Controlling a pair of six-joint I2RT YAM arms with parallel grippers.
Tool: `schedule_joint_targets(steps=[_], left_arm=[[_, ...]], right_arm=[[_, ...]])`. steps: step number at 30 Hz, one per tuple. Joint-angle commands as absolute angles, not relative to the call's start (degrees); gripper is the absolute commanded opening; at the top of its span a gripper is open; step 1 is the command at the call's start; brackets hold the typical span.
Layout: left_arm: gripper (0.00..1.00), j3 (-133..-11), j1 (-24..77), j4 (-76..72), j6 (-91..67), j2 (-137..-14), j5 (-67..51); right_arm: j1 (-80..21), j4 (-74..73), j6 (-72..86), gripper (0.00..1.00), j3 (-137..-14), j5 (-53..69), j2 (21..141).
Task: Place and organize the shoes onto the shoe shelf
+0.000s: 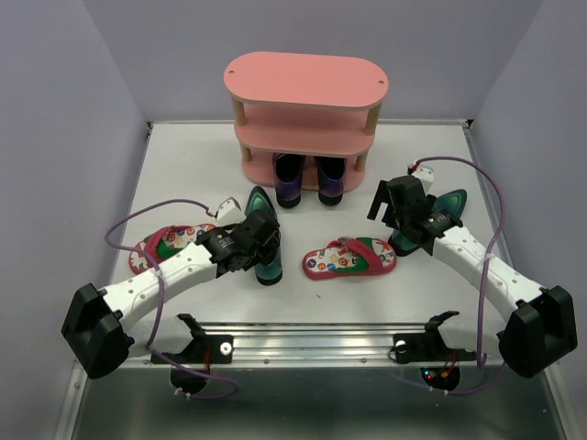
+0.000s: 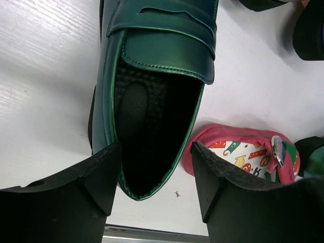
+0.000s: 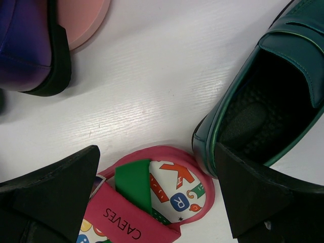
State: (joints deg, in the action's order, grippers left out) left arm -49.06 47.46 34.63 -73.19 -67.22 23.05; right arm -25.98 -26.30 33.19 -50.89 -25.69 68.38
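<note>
The pink three-tier shoe shelf (image 1: 306,78) stands at the back, with two purple loafers (image 1: 289,179) (image 1: 331,178) on its bottom board. One dark-green loafer (image 2: 152,91) lies in front of it. My left gripper (image 2: 156,177) hovers open over that loafer's heel, with a finger on each side and a gap only at the right one. A second green loafer (image 3: 263,116) lies on the right. My right gripper (image 3: 157,187) is open above the toe of a red flip-flop (image 3: 172,197). The other flip-flop (image 1: 170,243) lies on the left, partly under my left arm.
White walls close in the tabletop on the left, right and back. A metal rail (image 1: 312,344) with two black clamps runs along the near edge. Purple cables loop beside both arms. A purple loafer (image 3: 25,45) and the shelf's base (image 3: 81,20) show in the right wrist view.
</note>
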Motion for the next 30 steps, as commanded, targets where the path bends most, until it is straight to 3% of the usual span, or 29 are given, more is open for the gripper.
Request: schedule_joint_targets(steps=[1,7,13,20,25,30], left_arm=[[0.67,-45.88,46.85,39.9,-77.34,-66.89,23.73],[0.57,-48.25,46.85,41.83,-76.12,-63.9,29.25],[0.57,-52.38,46.85,45.6,-73.57,-62.05,34.8],[0.59,-52.47,46.76,47.55,-73.48,-64.77,32.61],[0.7,-49.31,46.41,42.63,-71.72,-66.53,26.9],[0.7,-47.46,46.23,38.06,-69.88,-69.6,23.12]], right_arm=[[-26.28,-23.91,32.26,1.0,-51.42,-26.1,67.85],[-26.28,-23.82,32.34,1.0,-51.33,-26.19,67.5],[-26.28,-23.91,32.43,1.0,-51.5,-26.01,67.68],[-26.28,-23.91,32.52,1.0,-51.94,-25.66,68.11],[-26.28,-23.73,32.43,1.0,-52.12,-25.4,68.38],[-26.28,-23.73,32.26,1.0,-52.12,-25.58,68.2]])
